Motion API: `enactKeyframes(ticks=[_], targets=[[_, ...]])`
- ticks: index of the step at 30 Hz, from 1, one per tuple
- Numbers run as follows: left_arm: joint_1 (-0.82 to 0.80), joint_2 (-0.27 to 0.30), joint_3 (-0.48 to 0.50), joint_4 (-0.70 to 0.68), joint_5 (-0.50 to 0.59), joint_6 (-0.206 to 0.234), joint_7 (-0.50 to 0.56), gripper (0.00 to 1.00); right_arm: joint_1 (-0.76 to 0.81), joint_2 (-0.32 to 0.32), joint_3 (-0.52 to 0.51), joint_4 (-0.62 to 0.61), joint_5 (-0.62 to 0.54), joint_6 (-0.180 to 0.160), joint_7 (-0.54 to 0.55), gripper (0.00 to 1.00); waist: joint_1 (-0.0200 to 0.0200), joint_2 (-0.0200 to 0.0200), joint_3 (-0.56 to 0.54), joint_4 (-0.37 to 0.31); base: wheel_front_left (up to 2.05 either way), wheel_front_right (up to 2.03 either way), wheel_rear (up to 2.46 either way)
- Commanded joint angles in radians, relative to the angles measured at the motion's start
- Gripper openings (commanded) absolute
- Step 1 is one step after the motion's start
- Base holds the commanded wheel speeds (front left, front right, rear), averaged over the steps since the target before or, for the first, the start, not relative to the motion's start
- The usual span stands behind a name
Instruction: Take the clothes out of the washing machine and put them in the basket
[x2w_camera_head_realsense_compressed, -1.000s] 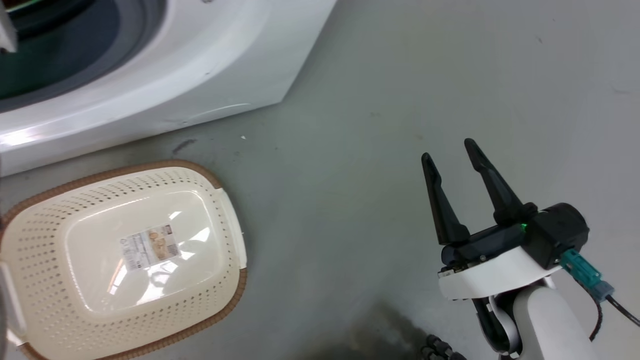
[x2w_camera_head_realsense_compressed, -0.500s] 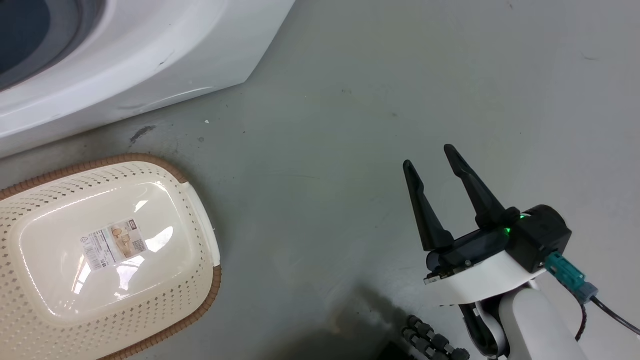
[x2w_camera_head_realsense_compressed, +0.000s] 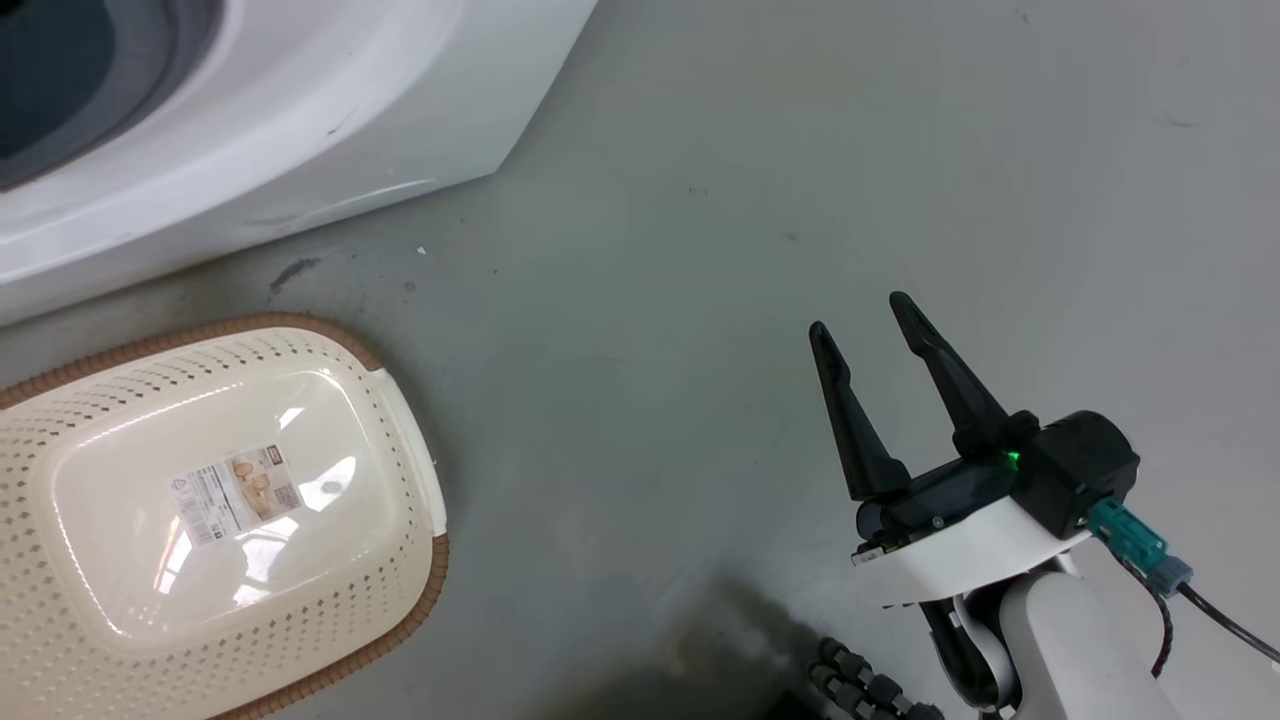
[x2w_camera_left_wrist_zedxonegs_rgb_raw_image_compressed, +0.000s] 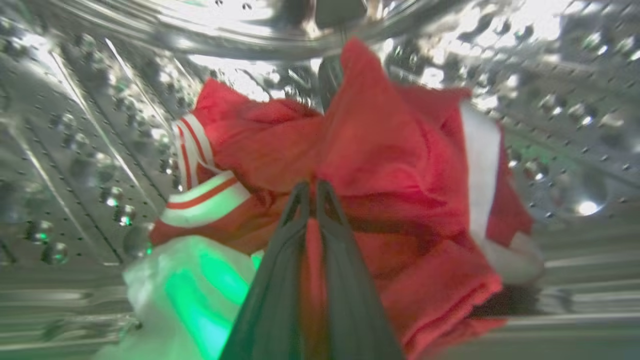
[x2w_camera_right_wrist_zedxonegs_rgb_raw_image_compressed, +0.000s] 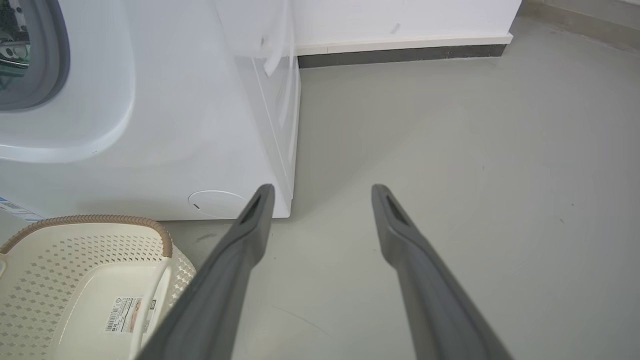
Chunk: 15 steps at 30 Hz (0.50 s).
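left gripper (x2w_camera_left_wrist_zedxonegs_rgb_raw_image_compressed: 311, 192) clenched on a bunched fold of the red jersey (x2w_camera_left_wrist_zedxonegs_rgb_raw_image_compressed: 390, 150) in the middle of the washing machine (x2w_camera_left_wrist_zedxonegs_rgb_raw_image_compressed: 75, 150); the fabric looks light, limp and slippery, best held by a thick gather; right gripper (x2w_camera_head_realsense_compressed: 858, 315) released near the basket (x2w_camera_head_realsense_compressed: 436, 580).

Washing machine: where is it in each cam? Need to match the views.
Head view: the washing machine fills the upper left corner.
Left wrist view: its steel drum is all around; the left gripper is shut on the red jersey inside.
Right wrist view: its white front takes the left side, beyond the open right gripper.
Shared landmark: the basket on the floor before the machine, in head and right wrist views.
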Motion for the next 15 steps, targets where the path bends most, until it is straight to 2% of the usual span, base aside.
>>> enactKeyframes(ticks=[1,7,15], targets=[[0.019,-0.006,0.004,-0.01,-0.003,0.004,-0.023,0.0,-0.016,0.002,-0.003,0.002,-0.002,-0.001,-0.005,1.0,-0.0001,0.0,-0.012,0.004,0.0,0.0,0.0],[0.093,-0.045,0.03,-0.048,-0.038,0.032,-0.2,0.0,-0.005,0.002,-0.022,0.01,-0.012,-0.001,0.003,1.0,-0.0001,0.0,-0.075,0.021,0.0,0.0,0.0],[0.193,-0.094,0.034,-0.02,-0.068,0.006,-0.4,0.0,0.028,0.002,-0.048,0.007,-0.042,-0.001,0.029,1.0,-0.0001,0.0,-0.203,0.046,0.0,0.0,0.0]])
